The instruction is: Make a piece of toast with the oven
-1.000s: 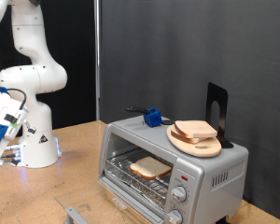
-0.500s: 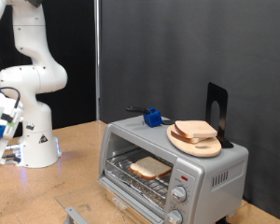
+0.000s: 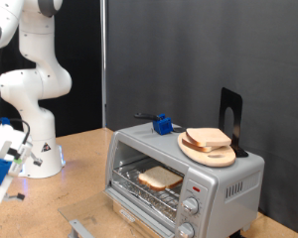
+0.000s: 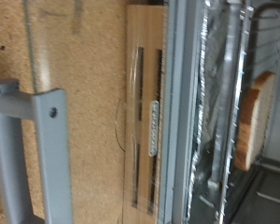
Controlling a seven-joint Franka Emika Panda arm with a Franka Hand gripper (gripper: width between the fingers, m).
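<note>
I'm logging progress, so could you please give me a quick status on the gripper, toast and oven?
Gripper at exterior view's left edge, away from oven. Piece of toast on the inner rack, door open. Nothing blocking.

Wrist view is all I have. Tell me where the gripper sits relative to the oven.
Observer: The gripper is low at the exterior view's left edge, well apart from the oven, which stands at the exterior view's right.
Operator: Give me the bread count; I see one slice edge.
Observer: One piece of toast lies on the rack inside; more slices are stacked on a round wooden board on the oven's top.
Operator: List anything else up there.
Observer: A small blue object sits on the oven's top, towards the exterior view's left of the board.
</note>
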